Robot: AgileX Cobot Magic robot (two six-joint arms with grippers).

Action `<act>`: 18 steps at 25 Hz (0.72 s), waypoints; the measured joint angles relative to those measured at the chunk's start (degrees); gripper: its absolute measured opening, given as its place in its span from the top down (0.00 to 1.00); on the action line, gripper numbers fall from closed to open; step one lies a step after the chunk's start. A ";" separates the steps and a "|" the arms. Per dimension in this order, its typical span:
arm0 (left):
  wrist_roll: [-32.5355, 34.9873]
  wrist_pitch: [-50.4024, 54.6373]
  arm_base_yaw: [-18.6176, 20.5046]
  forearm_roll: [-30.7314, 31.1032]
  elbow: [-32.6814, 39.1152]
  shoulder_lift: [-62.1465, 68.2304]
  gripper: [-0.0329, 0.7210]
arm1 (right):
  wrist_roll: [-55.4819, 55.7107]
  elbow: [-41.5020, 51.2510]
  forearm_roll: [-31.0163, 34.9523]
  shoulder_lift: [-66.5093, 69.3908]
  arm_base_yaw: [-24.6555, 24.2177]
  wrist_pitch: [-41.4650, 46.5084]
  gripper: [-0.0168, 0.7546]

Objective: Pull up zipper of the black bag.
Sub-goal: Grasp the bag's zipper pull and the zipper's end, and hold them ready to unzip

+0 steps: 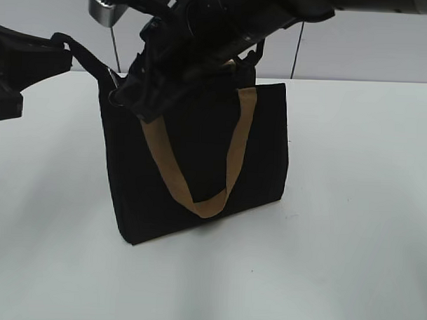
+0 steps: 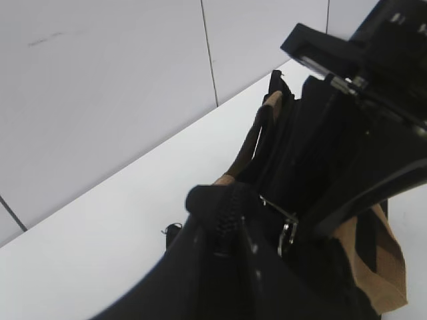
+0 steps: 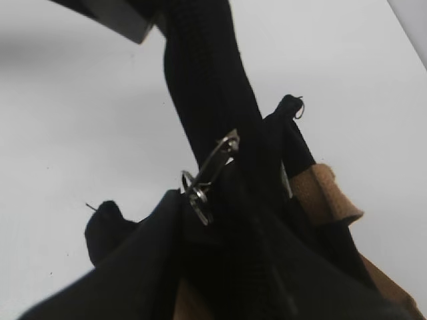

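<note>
The black bag [image 1: 270, 144] stands upright on the white table, its tan strap handle [image 1: 236, 150] hanging down the front. My left gripper [image 1: 62, 46] is shut on the black tab at the end of the zipper [image 3: 207, 87] and holds it stretched out to the left, off the bag's top corner. My right gripper [image 1: 128, 97] reaches across to that corner and is closing on the silvery zipper pull [image 3: 208, 177]. In the left wrist view the pull [image 2: 288, 230] hangs beside the right gripper's finger. The rest of the zip line is hidden under the right arm.
The white table [image 1: 352, 221] stretches around the bag on all sides. A pale panelled wall [image 2: 100, 100] runs along its far edge. The right arm [image 1: 225, 20] crosses above the top of the bag.
</note>
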 joint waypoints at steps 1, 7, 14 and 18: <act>0.00 0.00 0.00 0.00 0.00 0.00 0.86 | 0.00 0.00 0.00 0.00 0.00 0.05 0.72; -0.05 -0.75 0.00 0.00 0.00 0.00 0.86 | -0.05 0.00 0.00 0.00 0.00 0.20 0.97; -0.17 -1.35 0.00 3.90 0.00 0.00 0.86 | -0.05 0.00 0.04 -0.75 0.00 1.97 0.98; -3.04 -2.79 0.00 14.90 0.00 0.00 0.86 | 2.11 0.00 0.04 -1.76 0.00 3.67 0.98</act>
